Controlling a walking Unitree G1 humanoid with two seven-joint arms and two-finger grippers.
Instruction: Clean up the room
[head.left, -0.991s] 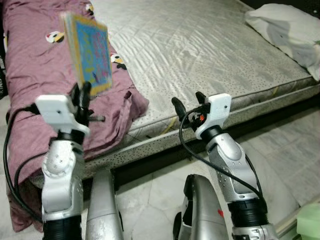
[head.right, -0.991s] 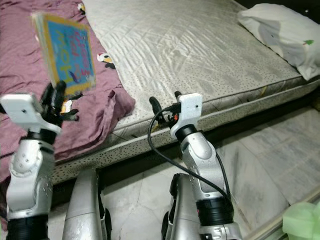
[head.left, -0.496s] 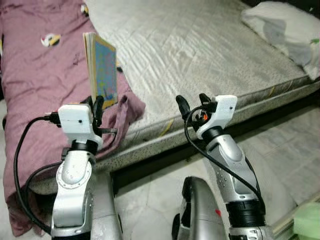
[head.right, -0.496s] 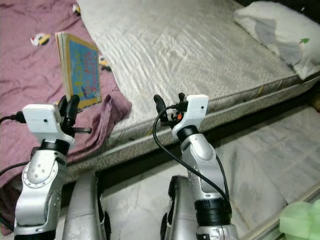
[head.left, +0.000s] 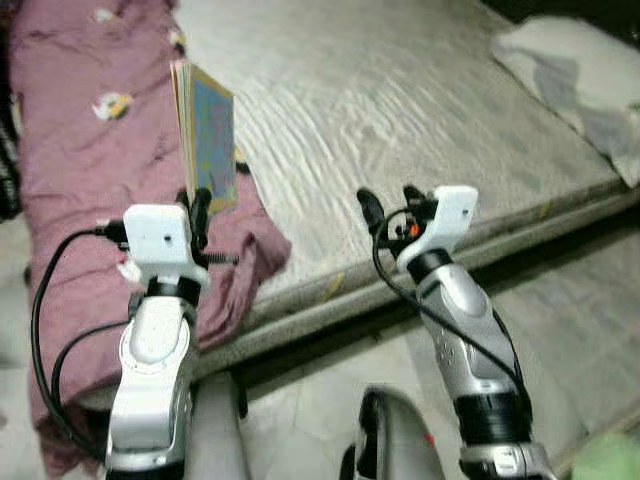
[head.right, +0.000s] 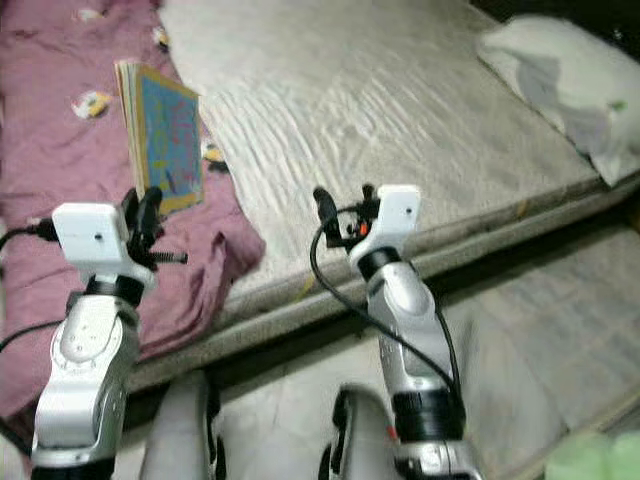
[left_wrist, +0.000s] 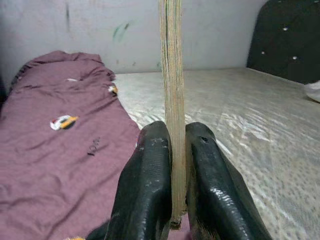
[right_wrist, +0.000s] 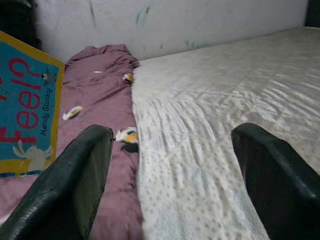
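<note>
A thin picture book with a blue and yellow cover stands upright above the purple blanket. My left gripper is shut on its lower edge; in the left wrist view both black fingers pinch the book's page edge. My right gripper is open and holds nothing, raised over the front edge of the grey mattress. In the right wrist view the book's cover sits beside my right gripper's wide-apart fingers.
A white pillow lies at the mattress's far right corner. The purple blanket hangs over the bed's front left edge. Pale tiled floor runs along the bed. A green object sits on the floor at the lower right.
The view has shifted and blurred slightly, so the camera moved. The book, tilted a second ago, now stands upright in my left gripper. The right gripper stays open.
</note>
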